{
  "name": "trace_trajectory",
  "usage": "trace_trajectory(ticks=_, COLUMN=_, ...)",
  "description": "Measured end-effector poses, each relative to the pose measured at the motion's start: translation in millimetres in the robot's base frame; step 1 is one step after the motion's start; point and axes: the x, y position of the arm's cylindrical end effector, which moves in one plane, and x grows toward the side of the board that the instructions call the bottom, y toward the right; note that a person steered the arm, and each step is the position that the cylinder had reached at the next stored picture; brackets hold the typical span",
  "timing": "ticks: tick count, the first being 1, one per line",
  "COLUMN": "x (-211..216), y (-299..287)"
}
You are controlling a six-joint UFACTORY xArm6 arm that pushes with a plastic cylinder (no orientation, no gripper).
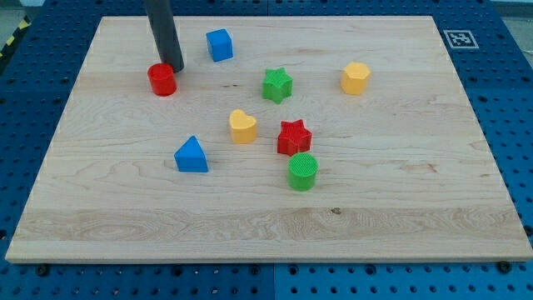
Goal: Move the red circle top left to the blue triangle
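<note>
- Nearest the view's bottom stands the green cylinder, with the red star just above it, close enough that they may touch.
- The blue triangle sits to the view's left of those two, with bare wood around it.
- The yellow heart lies between the blue triangle and the red star, slightly farther back.
- Farther up are the green star and, toward the view's right, the yellow hexagon.
- The red circle stands up and left of the blue triangle, well apart from it; no block lies between them.
- My tip rests just at the red circle's upper right edge; there is no gripper, only the rod.
- The blue cube is farthest back, right of the rod.
- The tabletop is pale wood on a blue perforated base; a marker tag sits at its top right corner.
</note>
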Motion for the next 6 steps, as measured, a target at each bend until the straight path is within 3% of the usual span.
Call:
trace_trajectory(ticks=3, x=9, y=31)
trace_trajectory(ticks=6, x=56, y=-13)
